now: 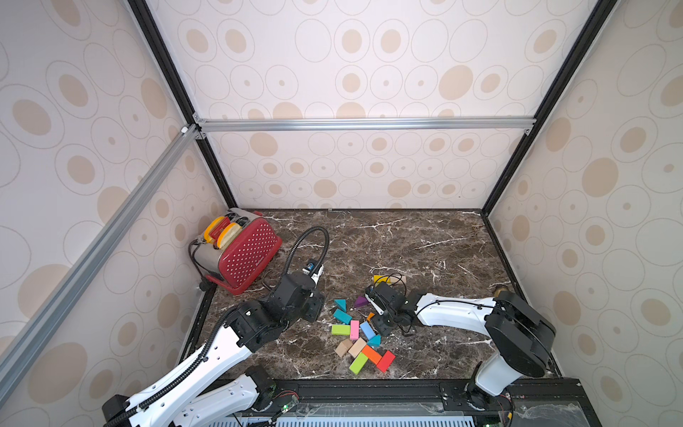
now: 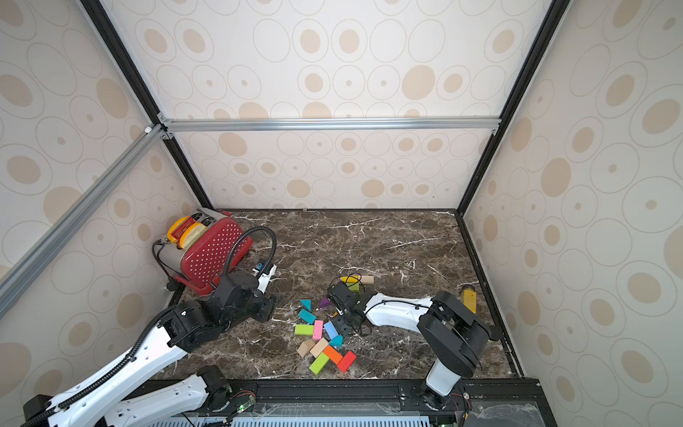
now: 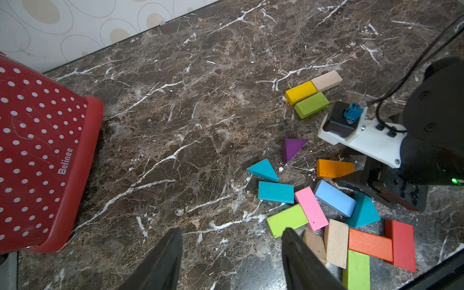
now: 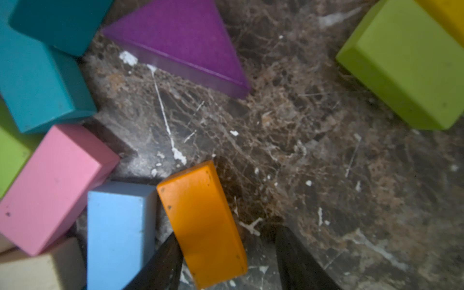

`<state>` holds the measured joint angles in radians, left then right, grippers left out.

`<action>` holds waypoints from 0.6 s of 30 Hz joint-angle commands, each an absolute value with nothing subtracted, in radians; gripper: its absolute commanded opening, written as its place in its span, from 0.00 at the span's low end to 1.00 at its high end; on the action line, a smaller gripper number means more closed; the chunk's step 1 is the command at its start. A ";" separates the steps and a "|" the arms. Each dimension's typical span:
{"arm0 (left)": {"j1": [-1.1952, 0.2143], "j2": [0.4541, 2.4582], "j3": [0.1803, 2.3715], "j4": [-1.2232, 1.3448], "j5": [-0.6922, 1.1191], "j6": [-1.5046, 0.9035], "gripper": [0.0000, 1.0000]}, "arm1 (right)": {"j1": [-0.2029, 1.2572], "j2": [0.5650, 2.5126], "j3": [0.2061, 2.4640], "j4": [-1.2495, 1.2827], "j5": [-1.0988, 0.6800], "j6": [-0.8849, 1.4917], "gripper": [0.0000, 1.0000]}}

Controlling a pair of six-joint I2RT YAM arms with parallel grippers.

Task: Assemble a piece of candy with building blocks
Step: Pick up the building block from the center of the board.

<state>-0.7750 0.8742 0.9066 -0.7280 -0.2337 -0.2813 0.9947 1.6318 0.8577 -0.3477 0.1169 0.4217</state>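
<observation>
Orange block (image 4: 203, 223) between parted end effector (image 4: 228, 261)

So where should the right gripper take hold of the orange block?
Probably from above, across the orange block's two long side faces. The right gripper already straddles it with jaws apart; the light blue brick crowds one side.

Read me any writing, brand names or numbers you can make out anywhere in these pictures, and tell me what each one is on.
"Belinee": white letters on the red dotted side of the toaster, readable in the left wrist view.
In both top views the same mark on the toaster is too small to read.
The building blocks carry no writing.
</observation>
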 commanded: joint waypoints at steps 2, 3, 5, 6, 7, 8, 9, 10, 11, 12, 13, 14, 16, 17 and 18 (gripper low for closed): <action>-0.769 0.871 0.908 -0.748 -0.238 -0.273 0.64 | 0.997 1.624 0.830 -0.357 0.186 0.471 0.63; -0.769 0.870 0.908 -0.749 -0.238 -0.273 0.64 | 0.994 1.631 0.833 -0.348 0.177 0.469 0.62; -0.770 0.872 0.907 -0.749 -0.238 -0.272 0.65 | 0.993 1.651 0.848 -0.342 0.155 0.474 0.60; -0.770 0.872 0.906 -0.749 -0.239 -0.273 0.65 | 0.993 1.658 0.852 -0.336 0.144 0.480 0.60; -0.769 0.874 0.905 -0.748 -0.239 -0.270 0.65 | 0.993 1.664 0.848 -0.319 0.135 0.490 0.59; -0.769 0.875 0.905 -0.748 -0.239 -0.270 0.65 | 0.990 1.668 0.840 -0.301 0.128 0.501 0.58; -0.770 0.874 0.906 -0.751 -0.239 -0.270 0.65 | 0.987 1.670 0.833 -0.288 0.125 0.511 0.57; -0.770 0.874 0.905 -0.750 -0.239 -0.270 0.65 | 0.982 1.673 0.827 -0.278 0.123 0.519 0.54; -0.769 0.874 0.905 -0.750 -0.238 -0.270 0.65 | 0.978 1.674 0.827 -0.275 0.119 0.517 0.52; -0.769 0.874 0.904 -0.750 -0.238 -0.270 0.65 | 0.974 1.675 0.828 -0.280 0.117 0.513 0.51; -0.769 0.874 0.904 -0.750 -0.238 -0.269 0.65 | 0.973 1.672 0.828 -0.288 0.118 0.506 0.49; -0.769 0.874 0.904 -0.751 -0.239 -0.270 0.65 | 0.967 1.664 0.828 -0.297 0.117 0.500 0.46; -0.770 0.872 0.904 -0.752 -0.240 -0.269 0.65 | 0.950 1.639 0.820 -0.318 0.122 0.493 0.38; -0.770 0.871 0.903 -0.752 -0.239 -0.269 0.65 | 0.934 1.623 0.811 -0.323 0.121 0.489 0.34; -0.769 0.871 0.902 -0.753 -0.239 -0.269 0.65 | 0.922 1.609 0.801 -0.323 0.111 0.481 0.32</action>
<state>-0.7750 0.8749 0.9016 -0.7330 -0.2340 -0.2768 0.9546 1.6390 0.8417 -0.2684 0.1211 0.4896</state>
